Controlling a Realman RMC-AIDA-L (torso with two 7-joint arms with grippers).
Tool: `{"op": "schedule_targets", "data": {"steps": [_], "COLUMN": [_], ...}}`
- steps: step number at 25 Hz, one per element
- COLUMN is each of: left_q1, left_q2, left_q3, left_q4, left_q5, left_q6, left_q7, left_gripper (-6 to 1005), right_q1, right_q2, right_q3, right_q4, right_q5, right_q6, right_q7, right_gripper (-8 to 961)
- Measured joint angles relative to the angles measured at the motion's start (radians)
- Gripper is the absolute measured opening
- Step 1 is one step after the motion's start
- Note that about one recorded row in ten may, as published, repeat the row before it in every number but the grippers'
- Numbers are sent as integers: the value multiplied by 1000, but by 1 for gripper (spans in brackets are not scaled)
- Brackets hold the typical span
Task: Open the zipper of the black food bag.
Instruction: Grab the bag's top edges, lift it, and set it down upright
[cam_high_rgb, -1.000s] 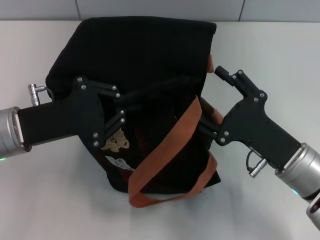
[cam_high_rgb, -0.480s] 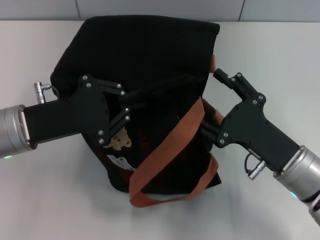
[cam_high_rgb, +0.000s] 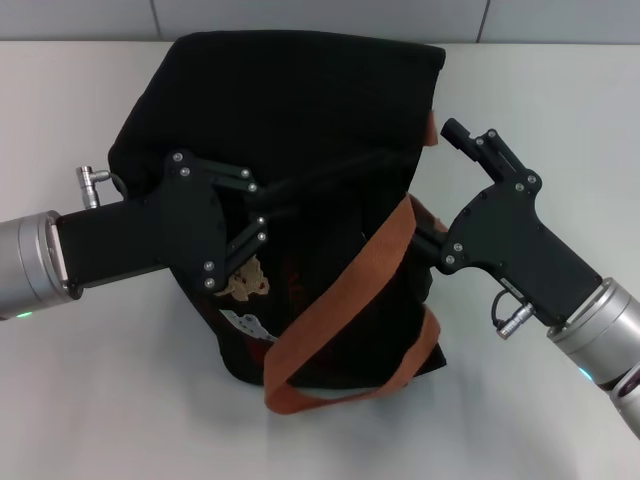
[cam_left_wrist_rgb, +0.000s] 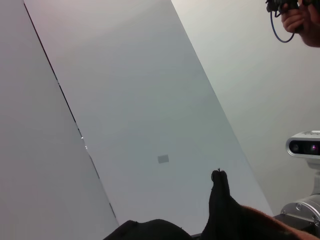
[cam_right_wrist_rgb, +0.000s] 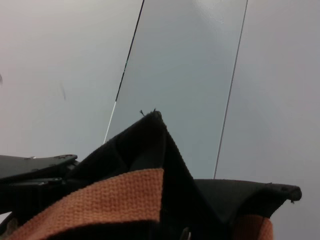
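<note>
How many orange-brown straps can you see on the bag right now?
2. One orange-brown strap loops diagonally across the black food bag toward its near end; the second strap shows only partly at the bag's right edge, mostly hidden.

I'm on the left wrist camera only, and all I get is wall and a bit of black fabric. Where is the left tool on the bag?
Observer: In the head view, the left tool reaches in from the robot's left, across the face of the boxy black fabric food bag. It is just above the small tan bear patch.
Operator: And the right tool?
Observer: The right tool is at the bag's right side, next to the orange-brown fabric strap.
Operator: How does that strap lie?
Observer: It runs diagonally down the bag's front and loops onto the white table at the near edge.
</note>
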Motion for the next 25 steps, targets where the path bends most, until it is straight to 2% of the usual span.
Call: {"op": "schedule_targets", "data": {"steps": [16, 25], "left_q1": [-8, -15], "left_q2": [0, 0], "left_q3": [0, 0], "left_q4": [-10, -19], "left_q5": [1, 0], "left_q6": [-12, -27], "left_q7": [13, 14], "left_gripper": [79, 79], "right_q1": [-6, -8], "right_q2": [0, 0], "right_q3": [-12, -3], "right_q4": [4, 4], "right_q5": [-21, -23], "right_q6": [-7, -9], "right_q7": [-58, -58], "right_gripper": [804, 566]}}
